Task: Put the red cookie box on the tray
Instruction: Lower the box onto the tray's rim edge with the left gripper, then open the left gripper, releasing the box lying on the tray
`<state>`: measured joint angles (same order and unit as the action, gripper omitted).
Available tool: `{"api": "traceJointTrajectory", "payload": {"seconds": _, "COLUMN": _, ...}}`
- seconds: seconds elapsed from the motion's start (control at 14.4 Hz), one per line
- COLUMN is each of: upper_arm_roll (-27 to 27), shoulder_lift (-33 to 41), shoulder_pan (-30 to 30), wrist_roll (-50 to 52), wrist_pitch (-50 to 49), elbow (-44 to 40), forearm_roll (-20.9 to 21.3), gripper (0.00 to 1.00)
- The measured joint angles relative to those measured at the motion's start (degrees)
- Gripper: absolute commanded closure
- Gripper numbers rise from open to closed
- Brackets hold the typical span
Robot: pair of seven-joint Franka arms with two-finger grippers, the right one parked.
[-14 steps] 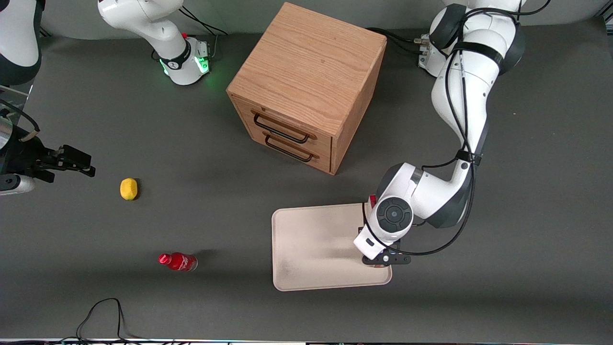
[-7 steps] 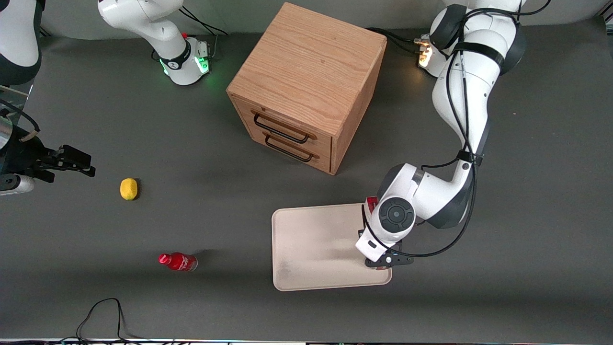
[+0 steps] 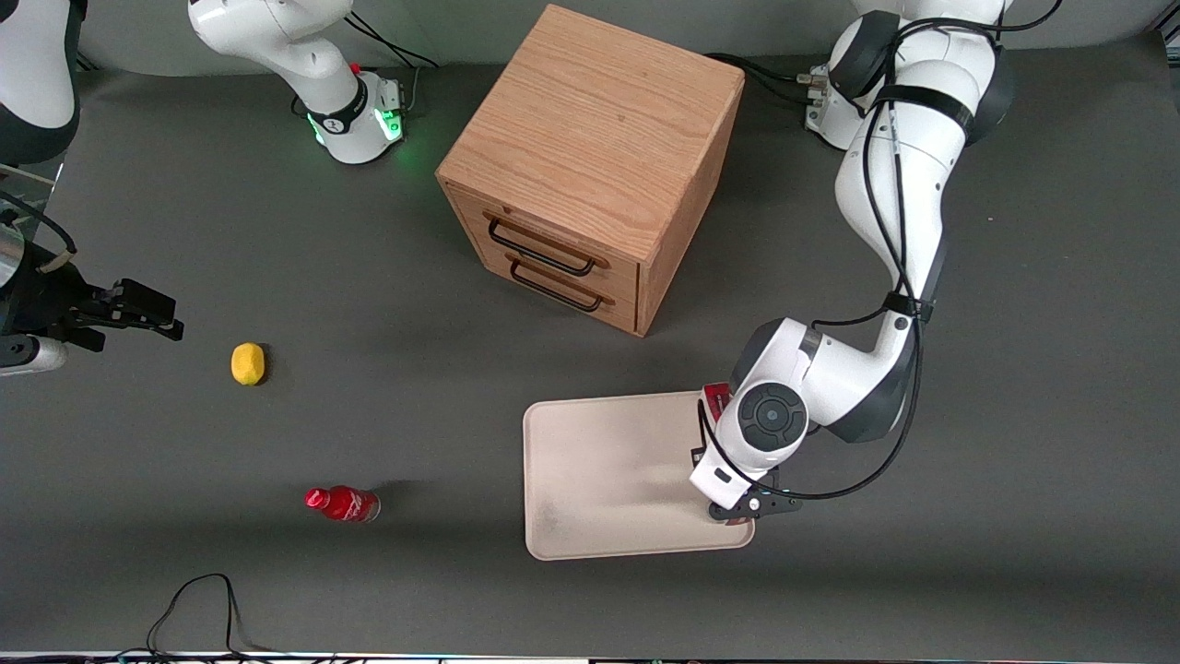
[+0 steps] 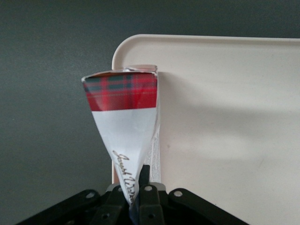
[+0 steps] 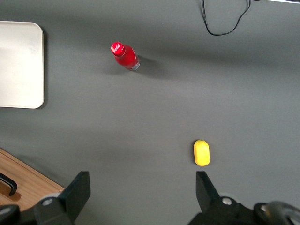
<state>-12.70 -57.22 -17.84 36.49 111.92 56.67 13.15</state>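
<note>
One red cookie box [image 4: 126, 126], pinched at its thin edge by closed gripper [image 4: 140, 197] fingers, hanging over the tray [image 3: 599, 470] rim nearest the working arm. Probably light, thin cardboard, easy to squash; best held gently.

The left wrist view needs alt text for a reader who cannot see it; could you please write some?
The tool grips a red tartan cookie box above the rim of a cream tray, near one rounded corner. Dark grey table surrounds the tray.
</note>
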Motion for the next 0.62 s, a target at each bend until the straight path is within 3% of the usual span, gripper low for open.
{"api": "traceJointTrajectory", "payload": {"seconds": 0.35, "upper_arm_roll": 0.15, "shoulder_lift": 0.06, "shoulder_pan": -0.01, "wrist_roll": 0.0, "wrist_pitch": -0.51, "elbow": -0.17, "forearm_roll": 0.14, "gripper": 0.0}}
{"api": "traceJointTrajectory", "payload": {"seconds": 0.62, "upper_arm_roll": 0.11, "shoulder_lift": 2.54, "shoulder_pan": -0.01, "wrist_roll": 0.0, "wrist_pitch": -7.85, "elbow": -1.24, "forearm_roll": 0.12, "gripper": 0.0}}
